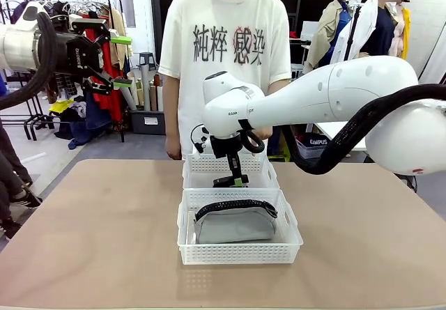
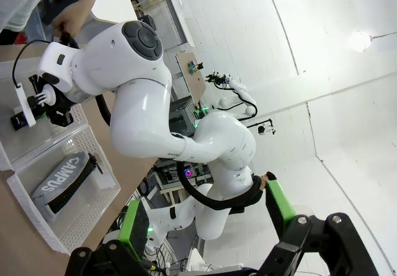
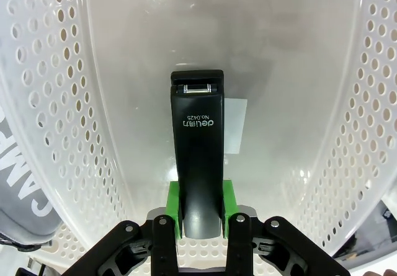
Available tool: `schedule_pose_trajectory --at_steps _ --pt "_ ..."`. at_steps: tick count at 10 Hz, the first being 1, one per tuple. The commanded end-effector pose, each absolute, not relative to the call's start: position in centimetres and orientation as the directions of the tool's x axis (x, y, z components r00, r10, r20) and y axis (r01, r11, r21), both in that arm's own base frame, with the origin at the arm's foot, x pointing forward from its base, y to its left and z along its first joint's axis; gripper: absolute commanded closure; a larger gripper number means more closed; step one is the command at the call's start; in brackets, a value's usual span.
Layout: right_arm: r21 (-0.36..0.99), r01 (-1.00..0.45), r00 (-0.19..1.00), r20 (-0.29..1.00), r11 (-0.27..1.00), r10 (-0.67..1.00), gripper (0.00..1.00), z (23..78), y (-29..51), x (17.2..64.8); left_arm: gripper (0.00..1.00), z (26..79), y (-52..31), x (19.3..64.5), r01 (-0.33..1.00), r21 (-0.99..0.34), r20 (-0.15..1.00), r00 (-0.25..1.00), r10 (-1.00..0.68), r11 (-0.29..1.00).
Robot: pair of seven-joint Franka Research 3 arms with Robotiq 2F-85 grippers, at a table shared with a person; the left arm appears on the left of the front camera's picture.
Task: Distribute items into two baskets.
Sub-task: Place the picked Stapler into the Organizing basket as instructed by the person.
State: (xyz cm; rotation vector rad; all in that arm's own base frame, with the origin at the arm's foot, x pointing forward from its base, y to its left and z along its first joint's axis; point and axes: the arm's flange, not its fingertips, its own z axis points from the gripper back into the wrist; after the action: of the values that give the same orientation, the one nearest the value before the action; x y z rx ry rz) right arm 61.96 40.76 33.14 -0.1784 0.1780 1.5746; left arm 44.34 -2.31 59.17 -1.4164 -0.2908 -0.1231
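Note:
The grey pouch (image 1: 233, 225) with its black zipper lies in the near white basket (image 1: 240, 256). Right behind it stands the far basket (image 1: 198, 164). My right gripper (image 1: 237, 173) reaches down into that far basket, shut on the black stapler (image 1: 226, 182). In the right wrist view the stapler (image 3: 197, 152) points away between the green pads of the right gripper (image 3: 200, 211), just above the basket's floor and inside its perforated wall (image 3: 68, 133). My left gripper (image 1: 120, 61) hangs open and empty, high at the left, away from the table. The left wrist view looks sideways across the room, with the pouch (image 2: 65, 178) at its lower left.
A person (image 1: 223, 52) stands at the table's far edge, close behind the far basket, one hand (image 2: 71, 17) near my right arm's wrist. The tan tabletop (image 1: 90, 233) lies bare on both sides of the baskets. Clothes racks stand behind at the left.

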Motion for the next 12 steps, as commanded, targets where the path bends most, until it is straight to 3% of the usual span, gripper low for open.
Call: schedule_pose_trajectory --at_steps 1,2,3,8,12 --pt "0.02 -1.0 -0.013 -0.21 -0.009 0.978 1.0 33.89 41.09 62.87 0.0 59.34 -2.2 44.16 0.259 -0.956 0.272 0.958 0.086 0.139" --pt "0.018 -1.0 -0.01 -0.209 -0.006 0.978 1.0 33.72 41.22 62.84 0.0 59.34 -2.2 44.16 0.259 -0.956 0.272 0.958 0.086 0.139" --pt "0.019 -1.0 -0.011 -0.211 -0.007 0.977 0.93 33.84 41.07 62.91 0.0 59.34 -2.2 44.16 0.259 -0.956 0.272 0.958 0.086 0.139" --pt "0.013 -1.0 -0.001 -0.205 0.002 0.979 0.01 34.02 40.98 62.94 0.0 59.34 -2.2 44.16 0.259 -0.956 0.272 0.958 0.086 0.139" --pt "0.003 -1.0 0.019 -0.192 0.02 0.981 0.0 34.66 40.72 63.08 0.0 59.34 -2.2 44.16 0.259 -0.956 0.272 0.958 0.086 0.139"
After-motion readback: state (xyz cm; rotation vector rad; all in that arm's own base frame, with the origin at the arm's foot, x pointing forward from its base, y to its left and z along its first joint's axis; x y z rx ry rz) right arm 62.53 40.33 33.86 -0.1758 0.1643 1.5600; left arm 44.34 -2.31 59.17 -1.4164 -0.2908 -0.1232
